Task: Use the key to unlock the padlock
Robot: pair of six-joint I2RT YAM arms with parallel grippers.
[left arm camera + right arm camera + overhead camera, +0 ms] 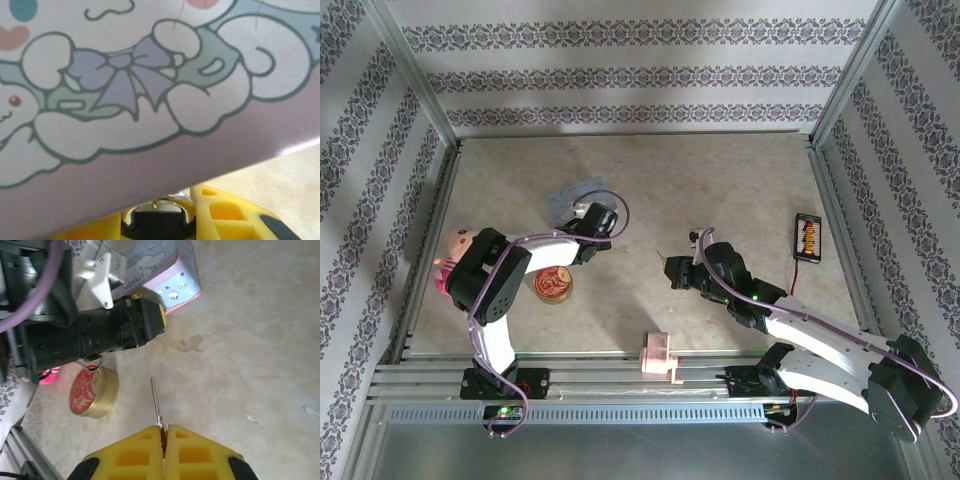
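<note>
The right gripper point(163, 430) has its yellow jaws pressed fully together on the key point(156, 397), and the key's thin blade sticks out forward over the desk point(250, 340). The left gripper point(159, 227) has its jaws drawn in on the padlock point(157, 219). The padlock's dark body sits between the yellow fingers, its silver shackle towards the pale blue tin point(150, 75) just beyond. Key and padlock are apart.

Pale tin point(150, 145), cartoon clouds and lilac bow, tilted, close to lens. Below it padlock point(157, 220), dark body, silver shackle, between yellow fingers point(225, 217) of left gripper point(159, 231). Beige table point(295, 180) at right.
</note>
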